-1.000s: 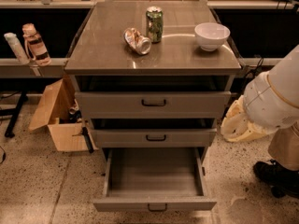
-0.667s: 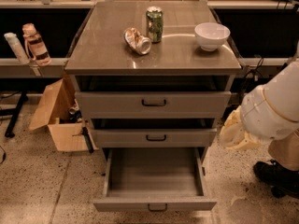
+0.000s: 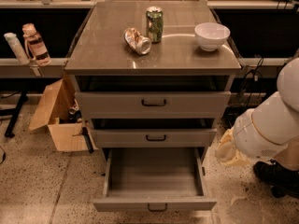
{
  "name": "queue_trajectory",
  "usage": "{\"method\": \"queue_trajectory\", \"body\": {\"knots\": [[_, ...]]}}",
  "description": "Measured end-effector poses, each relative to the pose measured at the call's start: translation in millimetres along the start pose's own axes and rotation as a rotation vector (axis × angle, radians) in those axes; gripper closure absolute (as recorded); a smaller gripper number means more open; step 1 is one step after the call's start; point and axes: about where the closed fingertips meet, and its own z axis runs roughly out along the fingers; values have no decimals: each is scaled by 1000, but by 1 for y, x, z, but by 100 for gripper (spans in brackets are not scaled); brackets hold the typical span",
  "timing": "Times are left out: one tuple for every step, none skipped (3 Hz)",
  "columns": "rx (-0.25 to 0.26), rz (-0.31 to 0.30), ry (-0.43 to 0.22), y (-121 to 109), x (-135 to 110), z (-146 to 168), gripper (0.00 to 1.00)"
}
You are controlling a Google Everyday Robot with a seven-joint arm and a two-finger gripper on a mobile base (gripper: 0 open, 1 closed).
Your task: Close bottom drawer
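The bottom drawer [image 3: 154, 203] is the lowest of the cabinet's three grey drawers. It is pulled far out, and its plain grey tray [image 3: 154, 171] shows with nothing in it. A small dark bar handle [image 3: 157, 207] sits at the centre of its flat front. The middle drawer [image 3: 154, 137] and the top drawer [image 3: 153, 103] each stand slightly out. My right gripper is in view, shut. My white arm [image 3: 266, 129] shows at the right, with its beige gripper beside the cabinet's right side, level with the bottom drawer's tray.
On the cabinet top [image 3: 107, 50] are a crushed can [image 3: 137, 41], an upright green can [image 3: 154, 24] and a white bowl [image 3: 212, 35]. An open cardboard box [image 3: 58, 120] stands on the floor at the left. Bottles [image 3: 35, 43] sit on a left shelf. A dark base part [image 3: 275, 176] is at the lower right.
My white arm has moved downward and a little to the left beside the cabinet's right side. The drawers have not moved.
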Motion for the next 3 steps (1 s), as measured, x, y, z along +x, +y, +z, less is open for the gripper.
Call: {"method": "queue_trajectory", "body": {"knots": [[-17,43,12,5,13,24,100],[-40,87,20,10,27,45,100],[-89,173,29,22,53,85,100]]}}
